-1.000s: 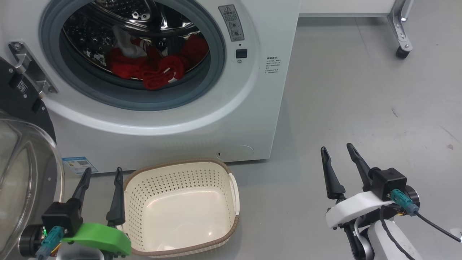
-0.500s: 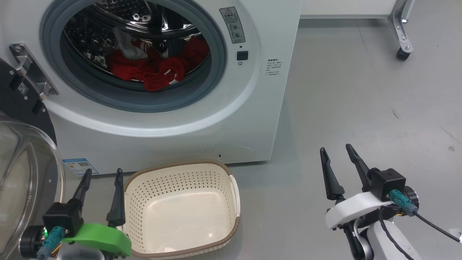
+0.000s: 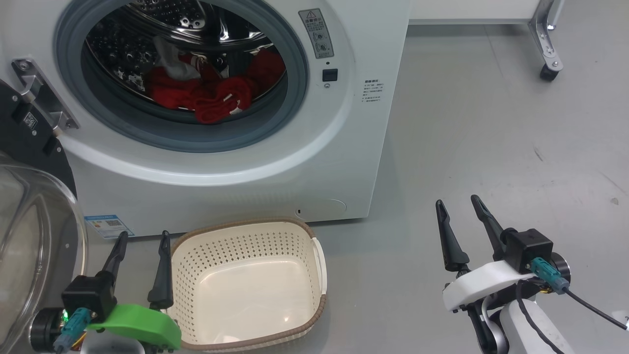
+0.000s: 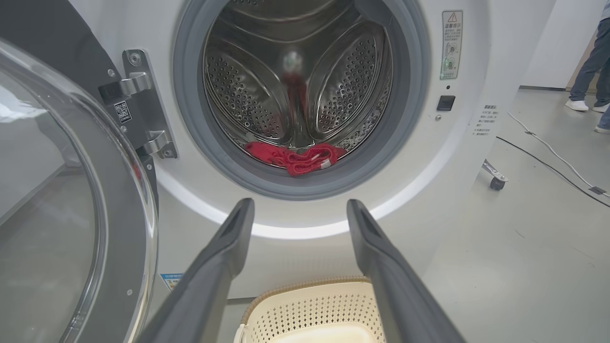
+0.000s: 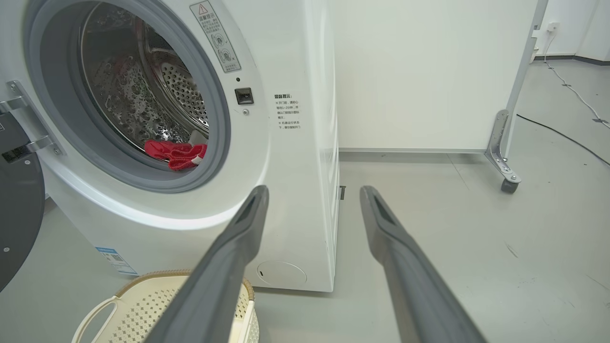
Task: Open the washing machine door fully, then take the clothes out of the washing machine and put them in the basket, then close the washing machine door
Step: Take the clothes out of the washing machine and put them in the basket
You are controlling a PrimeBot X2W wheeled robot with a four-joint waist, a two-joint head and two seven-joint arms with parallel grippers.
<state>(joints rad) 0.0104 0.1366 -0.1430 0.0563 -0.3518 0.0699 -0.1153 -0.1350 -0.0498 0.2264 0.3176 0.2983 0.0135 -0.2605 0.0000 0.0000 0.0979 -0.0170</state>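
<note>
Washing machine door (image 3: 39, 231) cropped at 9 o'clock; clothes (image 3: 211, 101) half-hidden in drum (image 3: 167, 14); left gripper (image 3: 143, 236), right gripper (image 3: 457, 200) spread, empty.

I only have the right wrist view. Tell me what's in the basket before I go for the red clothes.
Observer: The head view looks down into the basket. Its floor is bare, with nothing in it.
Operator: Now report my other arm.
Observer: The left gripper is open and empty, low beside the basket's left rim.
Operator: Say what stands left of it.
Observer: The washing machine door stands swung open. Its bulging glass bowl is just left of that gripper in the head view.
</note>
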